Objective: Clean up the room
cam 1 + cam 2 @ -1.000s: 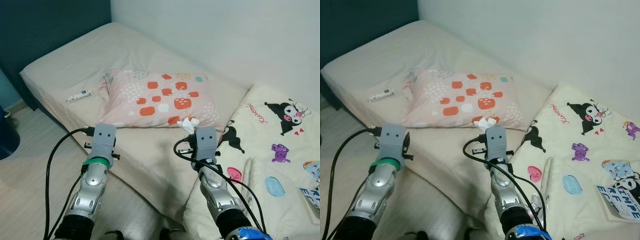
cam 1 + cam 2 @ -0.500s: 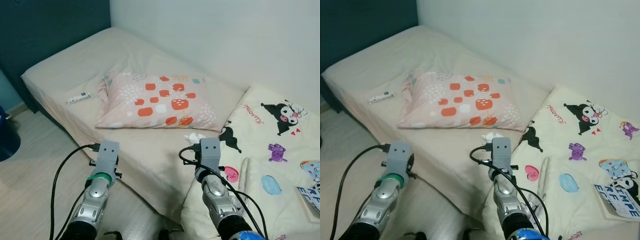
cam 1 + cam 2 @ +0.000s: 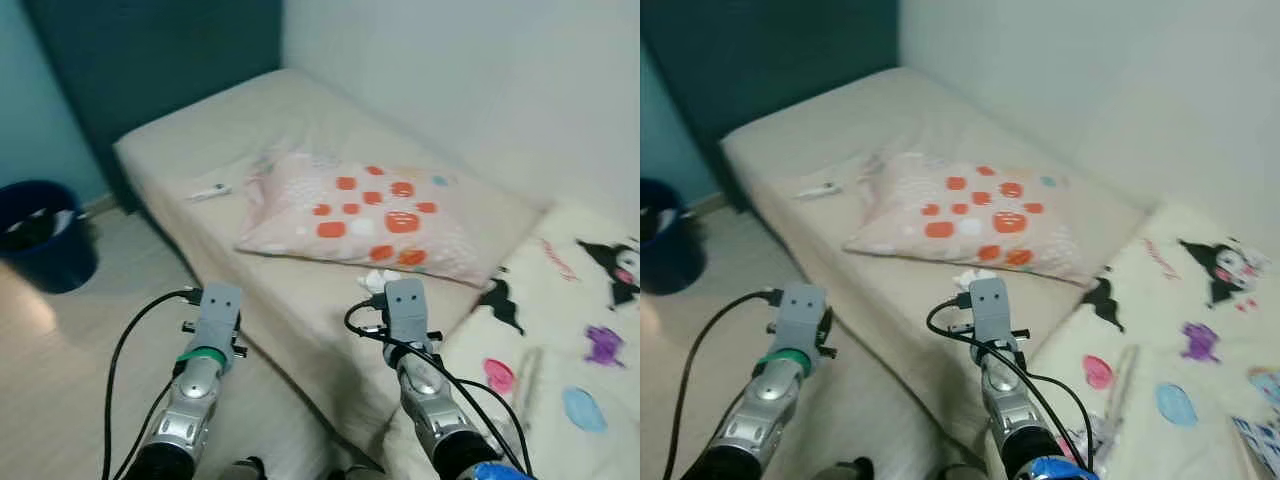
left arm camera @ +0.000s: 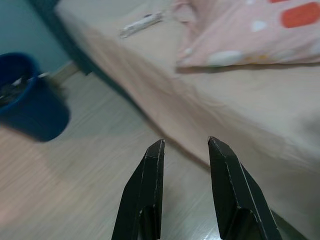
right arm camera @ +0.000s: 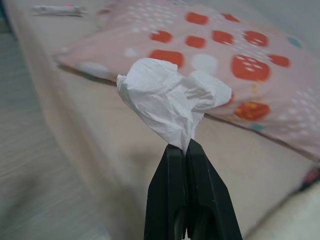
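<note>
White tissue (image 5: 172, 102), crumpled, is clamped between the closed fingers of the right gripper (image 5: 185, 150) and is held above the bed (image 3: 200, 150), near the edge of the pillow (image 3: 370, 205). The left gripper (image 4: 184, 145) is held with its fingers apart and nothing between them, over the floor (image 4: 75, 170) beside the bed. A blue bin (image 3: 45, 235) stands on the floor to the left. A small white item (image 3: 208, 192) lies on the bed beside the pillow.
</note>
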Controlling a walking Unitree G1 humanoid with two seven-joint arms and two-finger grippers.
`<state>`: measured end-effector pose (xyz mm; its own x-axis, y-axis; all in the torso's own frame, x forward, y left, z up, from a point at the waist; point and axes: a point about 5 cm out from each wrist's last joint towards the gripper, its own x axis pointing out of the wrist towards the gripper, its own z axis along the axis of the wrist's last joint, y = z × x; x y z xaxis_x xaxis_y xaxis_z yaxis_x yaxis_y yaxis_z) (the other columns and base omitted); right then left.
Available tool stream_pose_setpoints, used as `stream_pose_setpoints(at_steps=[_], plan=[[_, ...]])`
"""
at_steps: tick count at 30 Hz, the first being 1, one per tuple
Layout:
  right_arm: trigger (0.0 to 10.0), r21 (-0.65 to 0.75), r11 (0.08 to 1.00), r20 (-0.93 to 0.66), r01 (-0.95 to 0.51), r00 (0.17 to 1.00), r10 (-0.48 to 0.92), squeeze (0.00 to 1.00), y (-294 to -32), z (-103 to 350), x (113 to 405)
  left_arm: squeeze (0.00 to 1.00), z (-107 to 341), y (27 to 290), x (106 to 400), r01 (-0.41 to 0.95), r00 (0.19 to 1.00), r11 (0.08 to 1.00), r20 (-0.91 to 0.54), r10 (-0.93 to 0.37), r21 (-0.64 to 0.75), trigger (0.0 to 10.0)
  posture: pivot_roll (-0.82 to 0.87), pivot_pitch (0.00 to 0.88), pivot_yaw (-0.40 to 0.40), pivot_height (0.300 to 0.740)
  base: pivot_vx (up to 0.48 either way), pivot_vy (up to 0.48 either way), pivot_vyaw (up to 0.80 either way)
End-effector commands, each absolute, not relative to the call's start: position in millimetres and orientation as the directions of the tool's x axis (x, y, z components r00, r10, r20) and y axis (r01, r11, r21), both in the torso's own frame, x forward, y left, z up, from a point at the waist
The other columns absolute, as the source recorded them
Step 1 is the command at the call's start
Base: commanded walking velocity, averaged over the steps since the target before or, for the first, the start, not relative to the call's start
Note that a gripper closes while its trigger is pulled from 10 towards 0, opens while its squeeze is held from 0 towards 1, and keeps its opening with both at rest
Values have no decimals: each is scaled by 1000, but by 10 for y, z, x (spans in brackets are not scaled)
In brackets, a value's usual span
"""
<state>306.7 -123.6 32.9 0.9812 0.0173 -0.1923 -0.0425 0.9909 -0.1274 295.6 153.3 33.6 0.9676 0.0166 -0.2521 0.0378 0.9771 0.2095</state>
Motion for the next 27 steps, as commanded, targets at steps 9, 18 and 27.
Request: stream_pose_setpoints(at_steps=[9, 18, 27], plan=[[10000, -119, 993, -217, -21, 976, -5, 0, -1281, 269, 3030, 0, 294, 1494, 2950, 50, 960, 974, -278, 13, 219, 10000, 13, 67, -46, 740, 0, 0, 800], [10000, -108, 994, -218, -22, 976, -2, 0, -1230, 259, 3017, 0, 313, 1512, 2948, 53, 962, 975, -273, 8, 216, 10000, 26, 79, -38, 740, 0, 0, 800], [10000, -107, 994, -226, -12, 974, -12, 0, -1264, 237, 3002, 0, 300, 1484, 2947, 74, 957, 976, -289, -12, 205, 10000, 24, 76, -33, 740, 0, 0, 800]])
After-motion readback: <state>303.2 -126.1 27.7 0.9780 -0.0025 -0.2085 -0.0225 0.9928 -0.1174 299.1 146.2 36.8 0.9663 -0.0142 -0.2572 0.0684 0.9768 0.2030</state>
